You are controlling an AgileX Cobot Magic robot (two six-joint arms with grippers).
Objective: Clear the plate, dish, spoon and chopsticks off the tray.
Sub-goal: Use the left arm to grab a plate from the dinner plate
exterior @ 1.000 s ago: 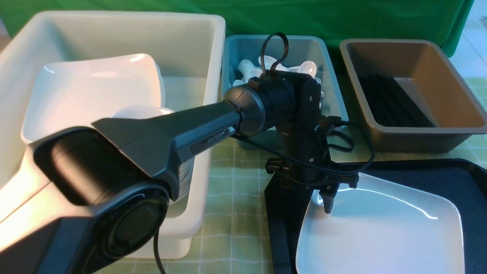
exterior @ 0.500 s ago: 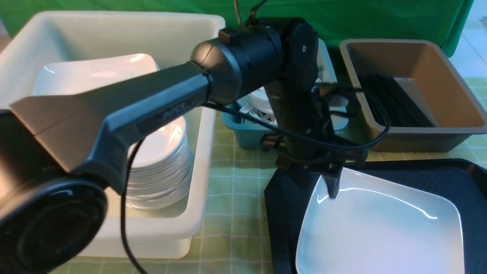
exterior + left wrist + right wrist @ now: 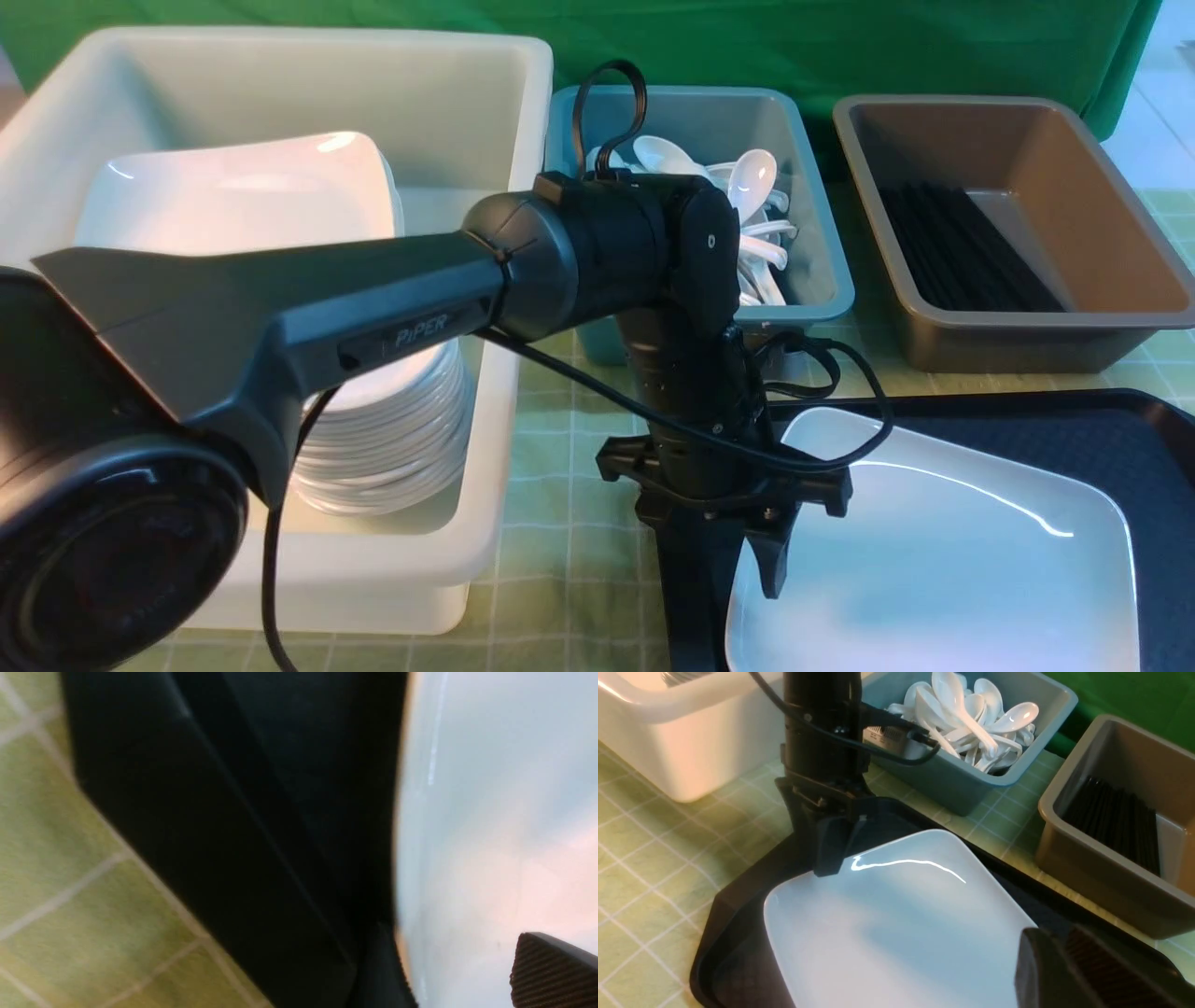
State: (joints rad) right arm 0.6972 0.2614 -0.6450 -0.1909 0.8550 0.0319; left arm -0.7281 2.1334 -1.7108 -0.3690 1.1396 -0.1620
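Left gripper (image 3: 738,569) is straddling the plate (image 3: 934,560) rim.
Jaws standing apart, one finger inside, apparently readying a lift off the tray (image 3: 1074,429).

The left arm (image 3: 392,317) fills the left and middle of the front view. Its fingers (image 3: 773,560) hang spread over the left edge of the plate (image 3: 943,569). The plate's middle and right side are bare. There is an open strip of desk (image 3: 569,448) between the white tub (image 3: 448,569) and the tray (image 3: 1102,448). The teal tub (image 3: 812,271) and brown tub (image 3: 1027,345) block the top of the frame.
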